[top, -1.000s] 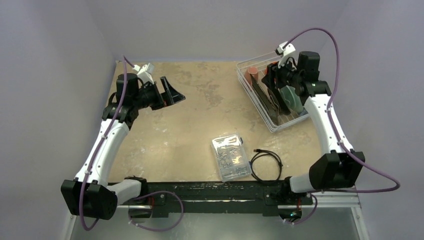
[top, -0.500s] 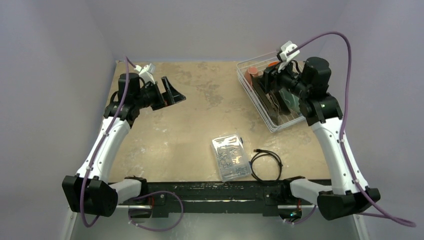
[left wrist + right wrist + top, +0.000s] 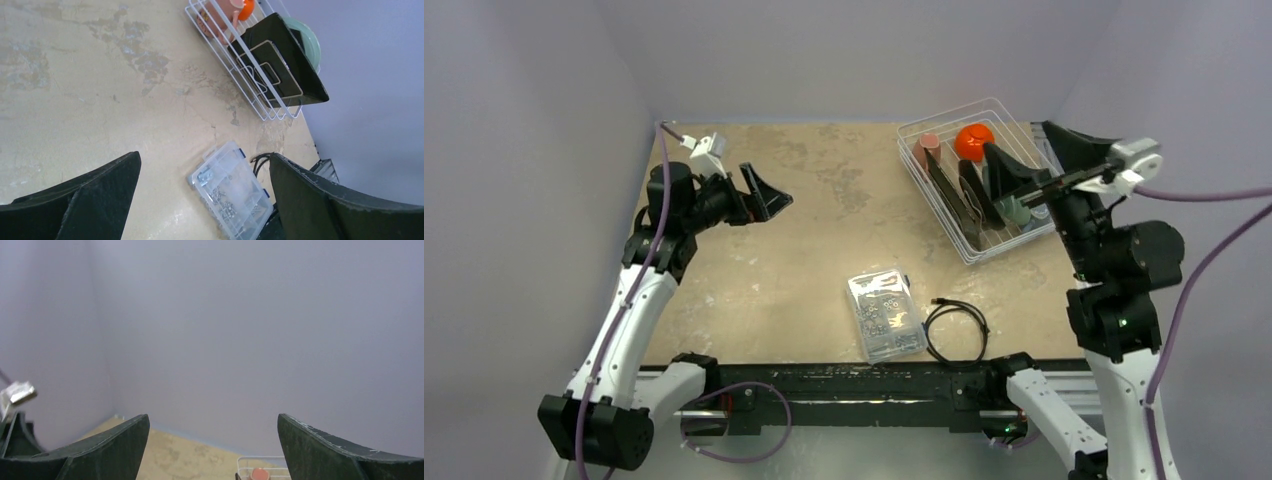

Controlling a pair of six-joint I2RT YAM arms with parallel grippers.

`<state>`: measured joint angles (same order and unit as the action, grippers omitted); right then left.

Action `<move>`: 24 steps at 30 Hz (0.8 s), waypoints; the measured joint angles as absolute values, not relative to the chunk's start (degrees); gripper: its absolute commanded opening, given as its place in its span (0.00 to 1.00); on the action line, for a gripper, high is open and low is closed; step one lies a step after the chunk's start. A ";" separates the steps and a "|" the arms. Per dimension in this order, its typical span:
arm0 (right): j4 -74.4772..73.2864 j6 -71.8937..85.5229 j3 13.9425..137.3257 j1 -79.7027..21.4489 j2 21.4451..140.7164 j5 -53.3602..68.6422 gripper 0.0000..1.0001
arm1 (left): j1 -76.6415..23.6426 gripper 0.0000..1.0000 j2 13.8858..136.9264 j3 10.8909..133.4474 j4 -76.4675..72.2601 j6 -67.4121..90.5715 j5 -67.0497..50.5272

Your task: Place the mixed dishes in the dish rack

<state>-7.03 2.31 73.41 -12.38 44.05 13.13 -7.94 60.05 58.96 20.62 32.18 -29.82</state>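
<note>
Nearest: clear box [image 3: 886, 315] of small parts and coiled cable [image 3: 956, 330], side by side on the table [image 3: 804, 260]. Neither one a dish. Leave both alone.

Further out on the left: left gripper [image 3: 204, 156], jaws wide apart, holding nothing, hanging over bare tabletop well apart from the rack. No job there by the look of it; best kept parked.

At the far right corner: dish rack [image 3: 967, 252], already loaded. Inside, standing on edge between the wires: dark square plate [image 3: 285, 55] and pale green plate [image 3: 307, 42]. At the far end: pink cup [image 3: 928, 143] and orange bowl [image 3: 973, 141]. Cannot pick out the grey mug or the white plate for certain among the dark shapes. No dish seen loose on the table.

Above the rack's right side: right gripper [image 3: 212, 416], jaws spread wide, gripping nothing, tipped up toward the back wall. In the overhead view, one finger across the green plate; touching or clear of it, cannot tell.

Likely step in hand: getting the right arm clear of a full rack. To do it well:
- Rise first, then swing back toward the base.
- Keep the jaws apart and off the wire rim and plate edges.
- Move slowly enough not to knock the leaning plates out of their slots.
- Before calling it done, check the rack once for mug and white plate.
</note>
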 measured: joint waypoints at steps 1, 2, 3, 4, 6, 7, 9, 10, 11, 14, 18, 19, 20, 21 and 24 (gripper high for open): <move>-6.17 4.36 72.95 -12.36 42.89 10.59 0.99 | -8.21 1.00 58.67 58.41 20.01 31.86 -29.67; -5.43 7.31 72.38 -12.38 41.54 6.70 0.99 | -8.49 1.00 56.99 57.82 19.25 31.59 -29.21; -5.13 10.41 71.83 -12.36 40.32 3.09 0.99 | -8.73 1.00 55.37 57.32 18.22 31.20 -28.82; -5.21 13.34 71.33 -12.36 39.18 -0.30 0.99 | -8.91 1.00 53.78 56.82 17.15 30.74 -28.38; -5.74 17.61 70.57 -12.36 37.30 -5.63 0.99 | -9.15 1.00 50.70 55.72 15.22 30.06 -27.29; -6.07 19.03 70.30 -12.36 36.53 -7.51 0.99 | -9.23 1.00 49.21 55.16 14.31 29.45 -26.55; -6.72 20.82 69.95 -12.36 35.29 -9.76 0.99 | -9.69 1.00 46.44 53.80 12.45 28.32 -24.82; -7.01 21.61 69.78 -12.36 34.59 -10.72 0.99 | -10.00 1.00 44.80 52.84 11.49 27.57 -23.79; -7.40 22.20 69.63 -12.36 33.91 -11.55 0.99 | -10.39 1.00 43.24 51.90 10.70 26.81 -22.76; -9.04 23.83 69.06 -12.36 31.92 -14.15 0.99 | -11.40 1.00 39.16 49.25 8.93 24.29 -19.57; -11.29 25.98 67.46 -12.36 28.97 -16.01 0.99 | -11.92 1.00 32.86 46.30 7.86 21.45 -15.00; -12.10 26.30 67.18 -12.36 28.29 -16.23 0.99 | -11.99 1.00 31.38 46.06 8.25 21.28 -13.98; -12.73 26.55 67.07 -12.36 27.86 -16.58 0.99 | -12.03 1.00 29.47 46.02 8.99 21.15 -12.80; -13.47 26.68 67.00 -12.36 27.20 -17.08 0.99 | -12.05 1.00 27.42 46.02 9.50 21.15 -11.75; -14.50 27.00 66.96 -12.36 25.36 -18.59 0.99 | -12.05 1.00 21.04 46.85 12.43 21.34 -9.06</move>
